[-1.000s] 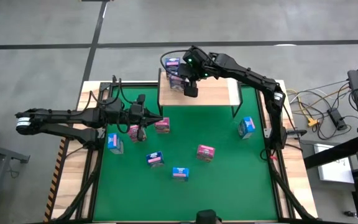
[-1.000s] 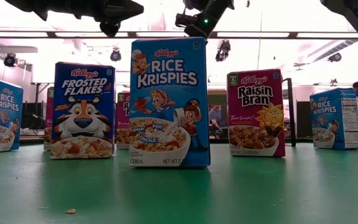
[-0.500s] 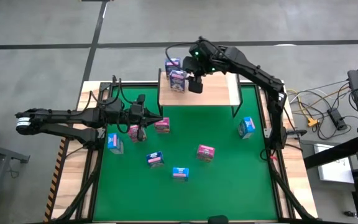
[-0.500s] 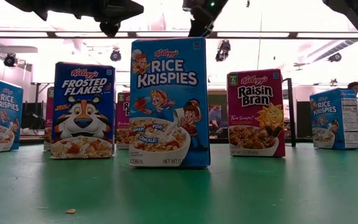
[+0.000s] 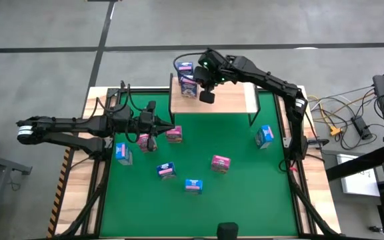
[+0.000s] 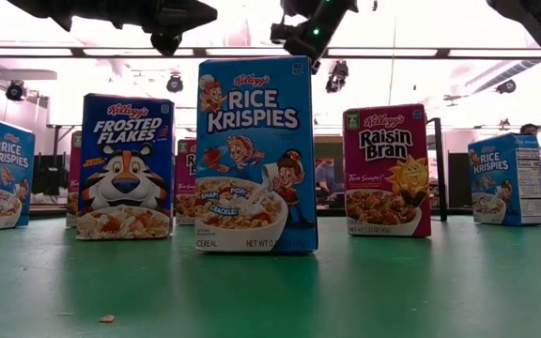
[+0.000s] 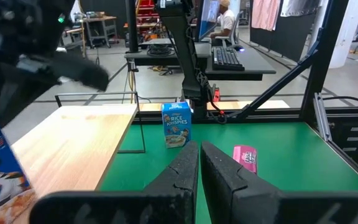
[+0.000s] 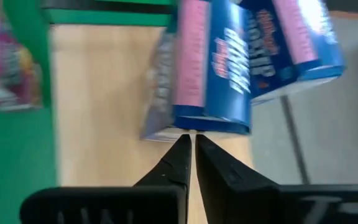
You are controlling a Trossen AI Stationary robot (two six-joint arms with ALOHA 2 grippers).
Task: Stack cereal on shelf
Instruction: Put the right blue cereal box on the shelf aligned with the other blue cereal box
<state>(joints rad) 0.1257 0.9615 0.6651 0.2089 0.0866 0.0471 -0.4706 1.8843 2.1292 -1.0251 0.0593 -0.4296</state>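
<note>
The shelf (image 5: 225, 100), a light-wood board, stands at the table's far edge. Two dark blue cereal boxes (image 5: 190, 85) (image 5: 185, 69) lie at its far left end. My right gripper (image 5: 206, 95) hovers over the shelf just right of them, shut; in the right wrist view its tips (image 8: 189, 139) stand at the edge of the nearer box (image 8: 213, 74). My left gripper (image 5: 155, 131) is shut with nothing in it above the green table, beside two pink boxes (image 5: 143, 141) (image 5: 174, 135). Several more boxes stand on the green. My right gripper's shut fingertips (image 8: 182, 144) come level with the edge of the dark blue box (image 8: 197, 127) on the shelf. Whether they touch it I cannot tell. Nothing sits between the fingers.
Loose boxes on the green: light blue (image 5: 122, 153), (image 5: 193, 185), (image 5: 265, 135), pink (image 5: 220, 163), one more (image 5: 167, 171). The shelf's right part (image 5: 239, 100) is bare wood. Its black leg (image 5: 250, 117) stands on the green. Cables lie beyond the table's right edge.
My right gripper rose a little and went toward the far edge, then came back down beside the boxes on the shelf. The boxes on the green kept their places.
</note>
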